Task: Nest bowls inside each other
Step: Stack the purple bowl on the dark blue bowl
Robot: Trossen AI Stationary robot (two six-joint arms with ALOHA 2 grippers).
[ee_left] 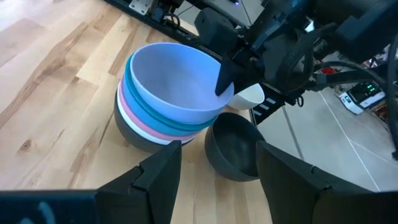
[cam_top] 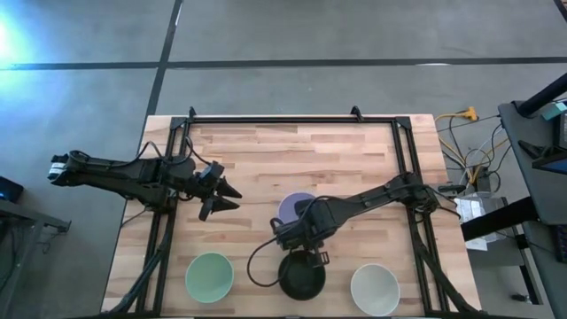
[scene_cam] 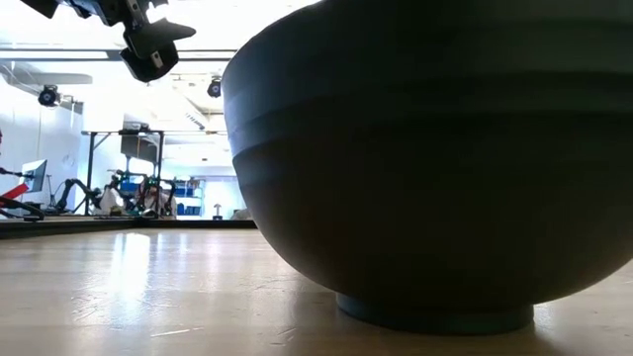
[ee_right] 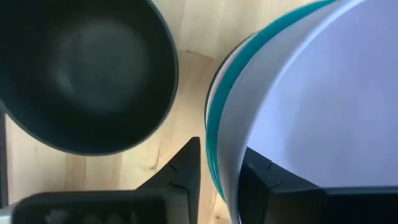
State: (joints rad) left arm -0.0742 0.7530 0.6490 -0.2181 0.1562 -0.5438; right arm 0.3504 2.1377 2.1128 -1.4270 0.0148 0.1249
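Right wrist view: right claw [ee_right: 219,171] slightly open around the lavender bowl [ee_right: 311,99] rim; lifting may drag the stack beneath.

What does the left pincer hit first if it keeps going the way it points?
Probably the nested stack, topped by the lavender bowl. The open left pincer aims toward it across bare table; the loose black bowl sits just beside that line. Depth is uncertain.
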